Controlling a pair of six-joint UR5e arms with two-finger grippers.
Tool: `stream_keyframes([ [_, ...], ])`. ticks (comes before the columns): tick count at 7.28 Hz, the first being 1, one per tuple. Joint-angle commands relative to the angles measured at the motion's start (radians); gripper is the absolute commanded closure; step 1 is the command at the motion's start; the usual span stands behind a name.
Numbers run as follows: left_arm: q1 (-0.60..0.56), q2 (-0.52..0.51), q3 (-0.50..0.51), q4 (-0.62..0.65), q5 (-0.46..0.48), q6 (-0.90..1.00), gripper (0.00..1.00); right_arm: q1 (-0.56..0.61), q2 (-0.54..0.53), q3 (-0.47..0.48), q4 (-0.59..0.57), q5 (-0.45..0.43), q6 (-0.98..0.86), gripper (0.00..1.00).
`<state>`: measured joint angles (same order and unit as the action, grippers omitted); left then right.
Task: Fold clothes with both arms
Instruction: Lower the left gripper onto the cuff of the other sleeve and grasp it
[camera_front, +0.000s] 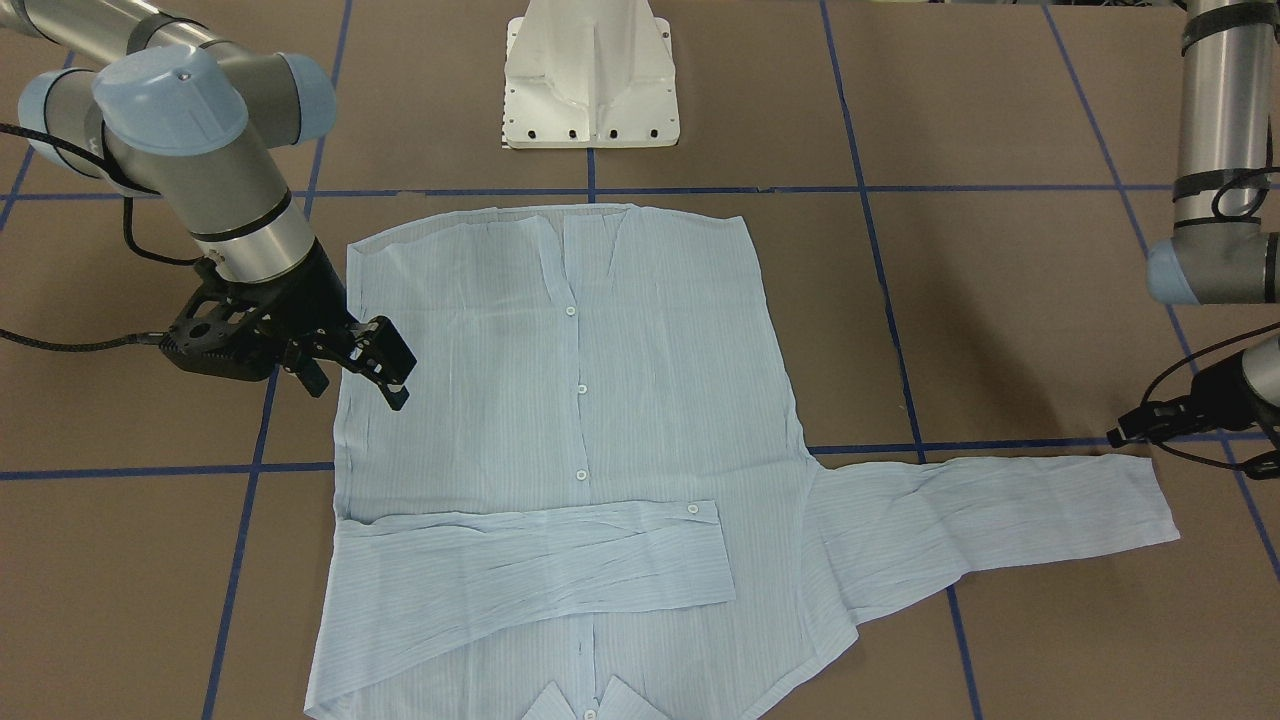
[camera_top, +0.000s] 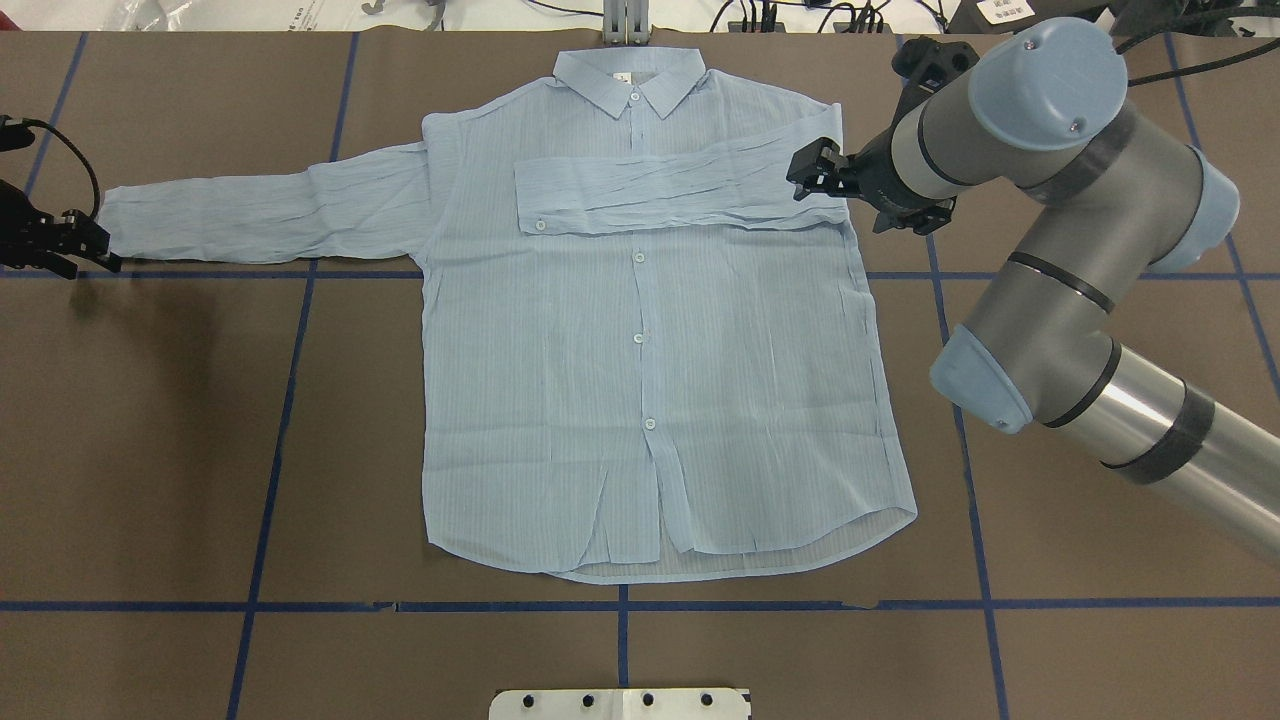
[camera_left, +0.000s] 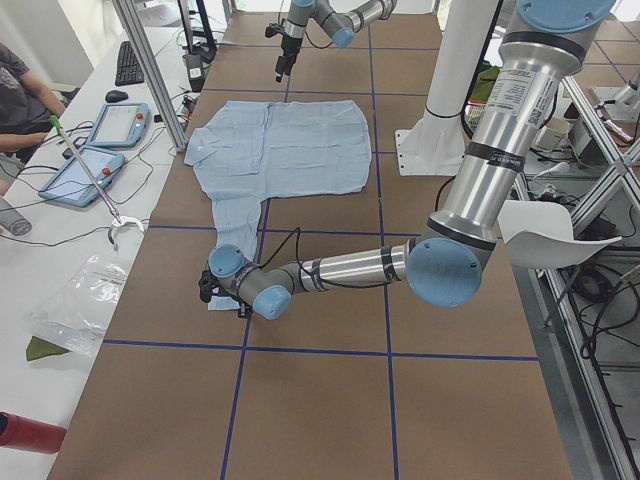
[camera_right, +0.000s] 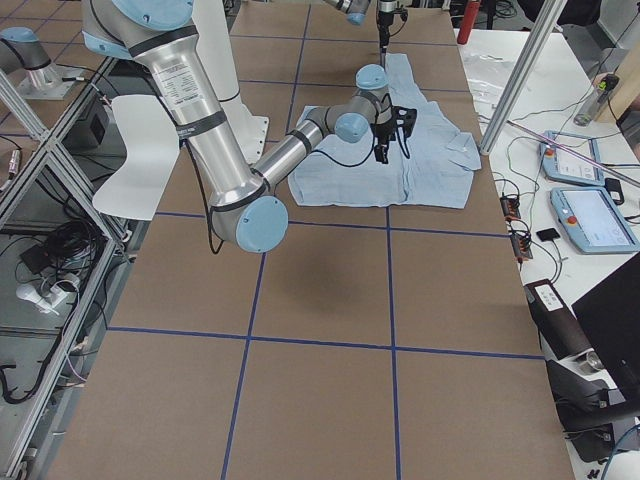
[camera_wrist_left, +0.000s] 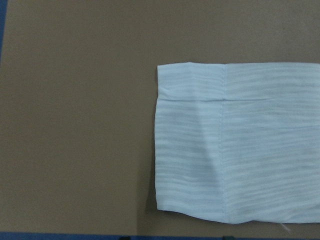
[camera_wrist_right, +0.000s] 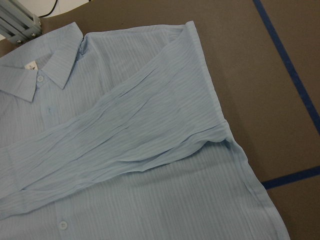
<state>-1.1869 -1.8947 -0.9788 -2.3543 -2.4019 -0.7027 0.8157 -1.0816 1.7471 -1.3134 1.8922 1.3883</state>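
The pale blue striped shirt (camera_top: 640, 380) lies flat and buttoned, front up, on the brown table, with its collar (camera_top: 630, 88) away from the robot. One sleeve (camera_top: 680, 195) is folded across the chest and also shows in the right wrist view (camera_wrist_right: 125, 145). The other sleeve (camera_top: 260, 215) stretches straight out sideways. My right gripper (camera_top: 810, 170) hovers open and empty at the shoulder end of the folded sleeve; it also shows in the front-facing view (camera_front: 395, 375). My left gripper (camera_top: 90, 250) looks open and sits low at the outstretched cuff (camera_wrist_left: 225, 145), which lies flat and unheld.
The white pedestal base (camera_front: 590, 80) stands at the robot's edge of the table. Blue tape lines (camera_top: 290, 400) grid the brown surface. A side bench with tablets (camera_left: 110, 125), cables and an operator runs beyond the collar side.
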Motion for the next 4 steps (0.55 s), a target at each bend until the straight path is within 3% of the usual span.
stream_keyframes([
  [1, 0.010, -0.004, 0.012, -0.017, 0.001, 0.006, 0.34, -0.003, 0.000, 0.002, -0.001, -0.041, 0.001, 0.00],
  [4, -0.032, -0.007, -0.032, -0.014, 0.001, 0.014, 0.34, -0.020, -0.001, 0.008, -0.001, -0.076, 0.008, 0.00],
])
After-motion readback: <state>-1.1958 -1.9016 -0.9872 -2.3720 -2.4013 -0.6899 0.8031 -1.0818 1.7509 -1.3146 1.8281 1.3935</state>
